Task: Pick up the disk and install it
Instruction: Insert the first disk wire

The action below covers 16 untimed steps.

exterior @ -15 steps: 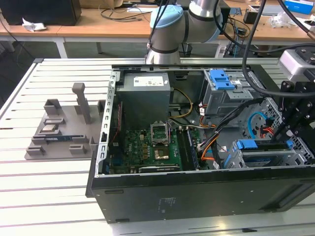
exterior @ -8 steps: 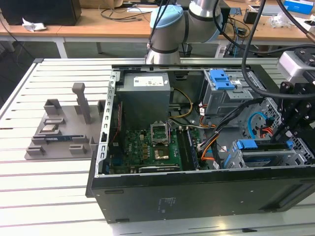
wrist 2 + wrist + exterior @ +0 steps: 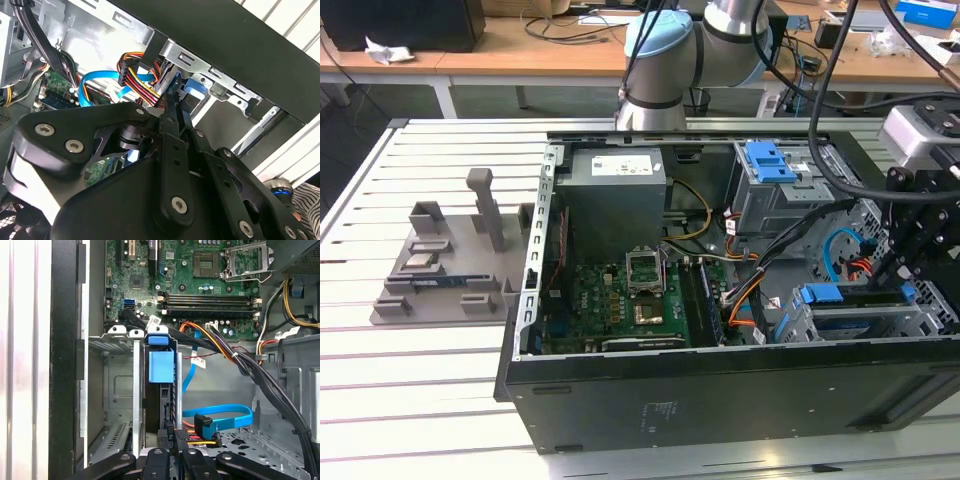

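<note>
Blue-framed, the disk (image 3: 162, 365) sat in its bay (image 3: 116, 390); I judged it nearly installed, gripper (image 3: 172, 437) closed behind it.

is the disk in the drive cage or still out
In: the disk stands on edge between the cage rails, blue carrier tab up, gripper at its end.

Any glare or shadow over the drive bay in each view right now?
First wrist view: the disk in its bay is evenly lit with no glare, and the table slats beside the case are washed out white. Second wrist view: the hand is a dark mass in front, with bright slats behind. Exterior view: the drive cage looks brighter than the motherboard.
</note>
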Tool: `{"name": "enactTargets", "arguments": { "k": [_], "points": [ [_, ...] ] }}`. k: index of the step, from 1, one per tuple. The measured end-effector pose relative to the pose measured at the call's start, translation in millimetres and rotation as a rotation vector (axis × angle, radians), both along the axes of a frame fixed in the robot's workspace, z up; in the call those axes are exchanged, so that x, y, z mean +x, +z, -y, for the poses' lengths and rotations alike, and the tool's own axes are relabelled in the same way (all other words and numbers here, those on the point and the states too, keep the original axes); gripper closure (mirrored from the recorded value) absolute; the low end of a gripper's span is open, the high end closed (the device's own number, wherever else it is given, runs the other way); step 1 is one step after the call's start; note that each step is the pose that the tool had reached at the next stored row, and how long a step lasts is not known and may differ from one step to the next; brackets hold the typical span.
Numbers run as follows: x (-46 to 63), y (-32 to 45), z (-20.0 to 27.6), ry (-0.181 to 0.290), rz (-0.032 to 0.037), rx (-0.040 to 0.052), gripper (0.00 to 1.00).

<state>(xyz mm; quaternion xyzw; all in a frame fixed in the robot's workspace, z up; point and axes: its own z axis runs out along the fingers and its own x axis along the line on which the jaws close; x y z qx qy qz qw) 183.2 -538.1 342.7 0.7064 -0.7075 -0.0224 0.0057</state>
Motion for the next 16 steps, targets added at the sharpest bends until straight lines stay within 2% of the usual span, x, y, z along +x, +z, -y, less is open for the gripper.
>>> {"name": "enactTargets", "arguments": {
  "k": [4, 9, 10, 12, 14, 16],
  "points": [
    [0.2, -5.6, 0.0, 0.000, 0.0000, -0.0003, 0.83],
    [0.5, -6.4, -0.1, 0.000, 0.0000, 0.0016, 0.83],
    [0.5, -6.4, 0.0, 0.000, -0.0001, 0.0011, 0.76],
    [0.6, -5.2, 0.1, 0.000, 0.0000, -0.0001, 0.76],
    [0.6, 8.2, -0.7, 0.000, 0.0000, 0.0001, 0.77],
    [0.6, 16.7, -2.1, 0.000, 0.0000, 0.0002, 0.89]
  ]
}}
